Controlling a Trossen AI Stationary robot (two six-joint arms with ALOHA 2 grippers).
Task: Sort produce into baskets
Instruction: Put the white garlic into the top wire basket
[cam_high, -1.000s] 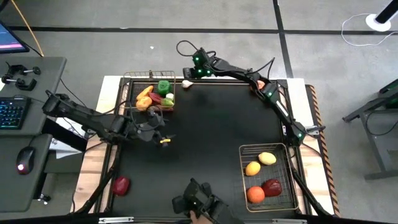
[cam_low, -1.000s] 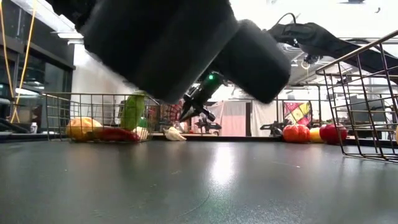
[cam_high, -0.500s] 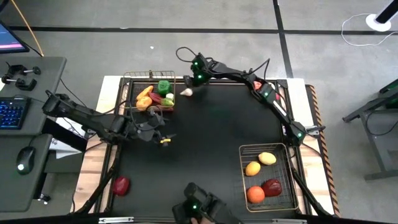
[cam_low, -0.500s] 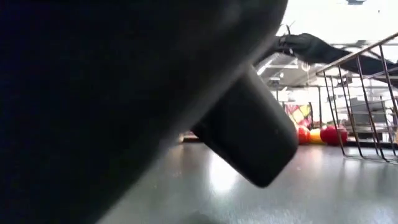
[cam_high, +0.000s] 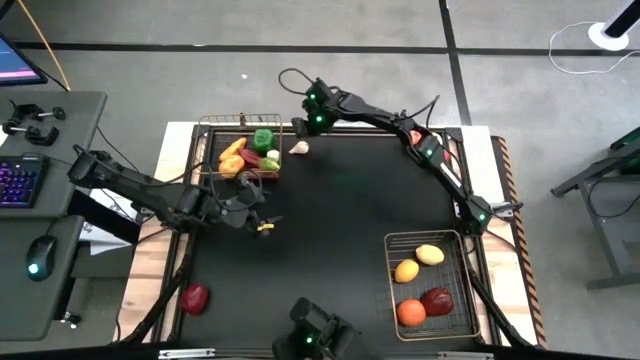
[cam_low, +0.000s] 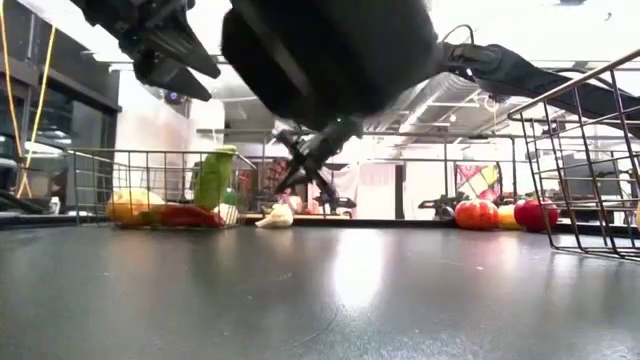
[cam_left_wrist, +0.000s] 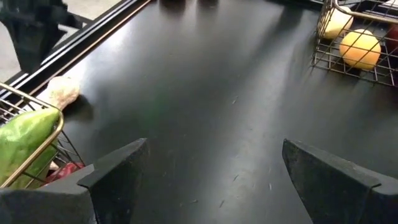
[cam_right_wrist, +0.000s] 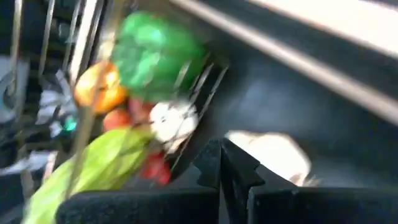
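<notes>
The table (cam_high: 330, 210) fills mid-frame. The grey basket (cam_high: 432, 283), lower right, holds lemons, an orange and a dark-red piece. The copper basket (cam_high: 240, 148), upper left, holds vegetables. Left gripper (cam_high: 262, 222) sits below it, fingers apart and empty. Right gripper (cam_high: 306, 128) has fingers together above the garlic (cam_high: 298, 148), beside the copper basket. An apple (cam_high: 194, 297) lies lower left

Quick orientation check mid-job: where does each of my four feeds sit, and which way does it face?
High: overhead, straight down on the table; both arms show.
Low: table height, facing the room; arms drop in from above.
Left wrist: past the open left gripper across the table.
Right wrist: behind the shut right gripper, facing the small basket.
Shared: the white garlic beside that basket shows in all four.
</notes>
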